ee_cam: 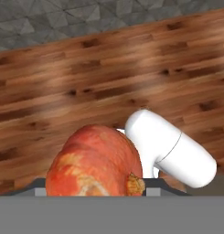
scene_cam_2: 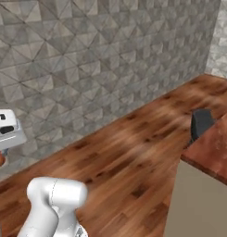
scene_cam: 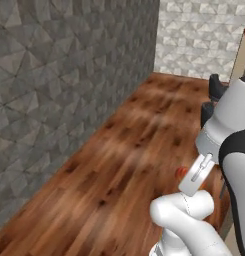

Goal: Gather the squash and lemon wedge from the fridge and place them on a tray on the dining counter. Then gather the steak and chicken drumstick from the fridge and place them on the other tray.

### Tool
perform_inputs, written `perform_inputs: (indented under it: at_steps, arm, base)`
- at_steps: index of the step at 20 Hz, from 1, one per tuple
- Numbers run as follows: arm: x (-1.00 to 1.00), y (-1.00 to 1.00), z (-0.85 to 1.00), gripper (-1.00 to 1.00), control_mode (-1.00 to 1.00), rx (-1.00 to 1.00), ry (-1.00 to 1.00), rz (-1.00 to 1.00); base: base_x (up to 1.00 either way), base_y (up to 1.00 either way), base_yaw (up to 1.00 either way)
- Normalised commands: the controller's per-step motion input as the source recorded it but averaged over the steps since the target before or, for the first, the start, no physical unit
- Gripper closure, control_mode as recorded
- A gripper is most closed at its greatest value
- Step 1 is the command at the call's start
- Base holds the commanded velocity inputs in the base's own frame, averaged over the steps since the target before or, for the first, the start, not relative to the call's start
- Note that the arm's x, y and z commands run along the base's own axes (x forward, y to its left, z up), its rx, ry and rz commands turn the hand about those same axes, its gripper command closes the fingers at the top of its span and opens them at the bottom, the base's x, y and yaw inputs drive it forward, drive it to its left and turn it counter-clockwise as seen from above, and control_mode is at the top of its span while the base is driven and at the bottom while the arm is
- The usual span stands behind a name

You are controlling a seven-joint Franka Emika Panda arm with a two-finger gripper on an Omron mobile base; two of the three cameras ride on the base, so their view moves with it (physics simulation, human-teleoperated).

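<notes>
Both base views look forward and down from behind the arm, sharing the wood floor (scene_cam: 119, 165) and grey wall (scene_cam: 59, 75). Hand view sits close above the squash (ee_cam: 95, 162), floor beyond it

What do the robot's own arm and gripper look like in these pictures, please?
The arm is glossy white, built of rounded tubular links with bulbous elbows and dark bands at the joints. Its hand is a pale grey-white block with small dark marks on its face. No cables are visible. The fingertips cannot be made out clearly.

Orange-red squash (ee_cam: 93, 162) with yellow mottling, reddish-brown wood-grain floor (scene_cam: 119, 165), grey faceted stone wall (scene_cam_2: 87, 60)
</notes>
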Motion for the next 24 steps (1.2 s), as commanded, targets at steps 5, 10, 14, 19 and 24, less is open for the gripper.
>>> perform_inputs:
  at_steps: [5, 10, 14, 19, 24]
  arm:
    - [0.00, 0.00, 0.00, 1.00, 1.00, 0.00, 0.00, 0.00]
    - [0.00, 0.00, 0.00, 1.00, 1.00, 0.00, 0.00, 0.00]
    - [0.00, 0.00, 0.00, 1.00, 1.00, 0.00, 0.00, 0.00]
    - [0.00, 0.00, 0.00, 1.00, 1.00, 0.00, 0.00, 0.00]
    - [0.00, 0.00, 0.00, 1.00, 1.00, 0.00, 0.00, 0.00]
  base:
    - [0.69, 0.48, -0.37]
    - [0.80, 0.40, -0.36]
    - [0.87, 0.29, -0.36]
    - [0.87, 0.23, -0.36]
    - [0.82, 0.20, -0.36]
